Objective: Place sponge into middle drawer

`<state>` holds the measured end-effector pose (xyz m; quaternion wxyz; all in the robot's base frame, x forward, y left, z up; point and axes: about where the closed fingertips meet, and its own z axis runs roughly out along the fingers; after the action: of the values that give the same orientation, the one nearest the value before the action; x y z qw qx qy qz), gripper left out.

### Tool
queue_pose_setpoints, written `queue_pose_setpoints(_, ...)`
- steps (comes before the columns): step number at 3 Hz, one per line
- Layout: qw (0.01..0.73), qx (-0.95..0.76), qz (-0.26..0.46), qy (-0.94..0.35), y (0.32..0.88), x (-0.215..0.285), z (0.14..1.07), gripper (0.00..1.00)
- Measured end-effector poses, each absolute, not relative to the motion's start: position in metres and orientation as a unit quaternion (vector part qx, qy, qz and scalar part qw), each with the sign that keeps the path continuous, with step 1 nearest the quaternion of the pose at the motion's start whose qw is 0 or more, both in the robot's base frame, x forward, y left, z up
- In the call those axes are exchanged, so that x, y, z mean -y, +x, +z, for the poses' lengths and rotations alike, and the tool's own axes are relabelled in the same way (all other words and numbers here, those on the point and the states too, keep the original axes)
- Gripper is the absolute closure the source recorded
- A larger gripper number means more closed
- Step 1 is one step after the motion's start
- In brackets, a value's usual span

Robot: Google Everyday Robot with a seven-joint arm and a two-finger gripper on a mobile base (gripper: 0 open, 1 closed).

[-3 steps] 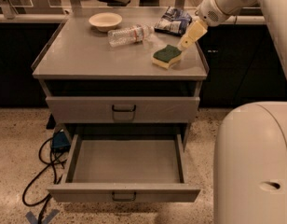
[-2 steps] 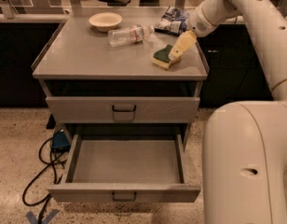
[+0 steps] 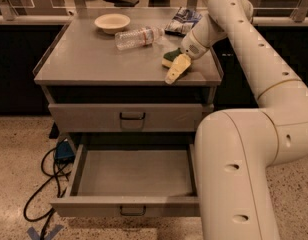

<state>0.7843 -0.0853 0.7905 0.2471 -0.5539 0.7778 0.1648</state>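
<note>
The sponge (image 3: 168,59), pale yellow with a dark green layer, lies near the right front of the cabinet top (image 3: 94,64). My gripper (image 3: 175,69) is down on it from the right and covers most of it. Below a closed grey drawer (image 3: 125,117), the middle drawer (image 3: 134,174) is pulled out, with nothing in it and a dark wire handle (image 3: 132,211) on its front.
A pale bowl (image 3: 112,22), a clear plastic bottle (image 3: 138,36) on its side and a blue-and-white snack bag (image 3: 180,20) lie at the back of the top. My arm's white body (image 3: 239,174) fills the right front. Black cables (image 3: 44,189) trail on the floor at left.
My gripper has come down and towards the front, from above and right of the sponge onto it. The sponge seems to lie where it was.
</note>
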Motion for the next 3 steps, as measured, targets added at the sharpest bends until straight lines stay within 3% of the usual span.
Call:
queue_pose_setpoints(1, 0.247, -0.778, 0.165, -0.554, 0.784, 0.0854, 0.7939, 0.0)
queue_pose_setpoints(3, 0.247, -0.778, 0.164, -0.554, 0.7844, 0.0847, 0.7971, 0.42)
